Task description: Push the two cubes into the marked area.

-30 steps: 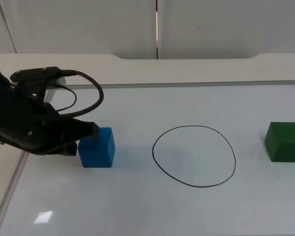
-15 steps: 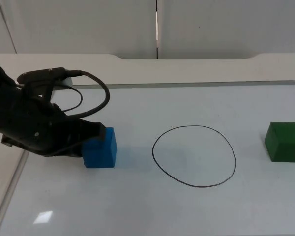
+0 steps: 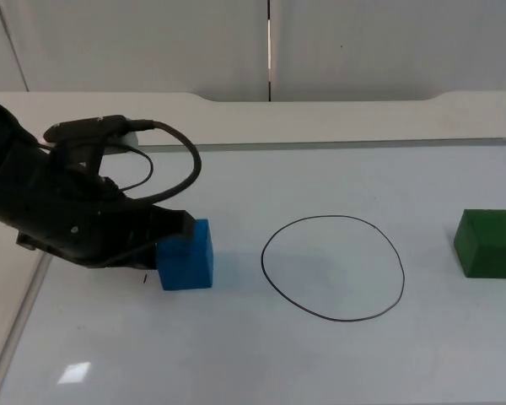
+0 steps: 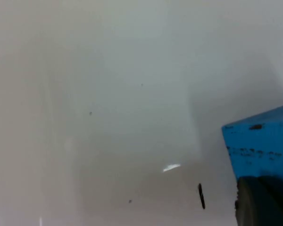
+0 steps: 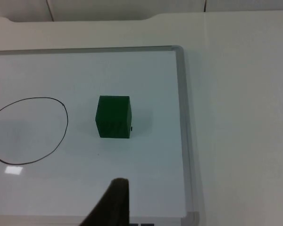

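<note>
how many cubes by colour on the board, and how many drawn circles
blue cube: 1, outside the ring, with the left gripper against its far-from-ring side
green cube: 1, outside the ring on the other side, standing alone
black drawn circle: 1, nothing inside it
total: 3 things, 2 of them cubes

white glossy whiteboard top with grey metal frame (image 3: 337, 363) | cream table surface (image 5: 240, 117) beyond board's edge | grey partition wall (image 3: 388, 46) at far edge
</note>
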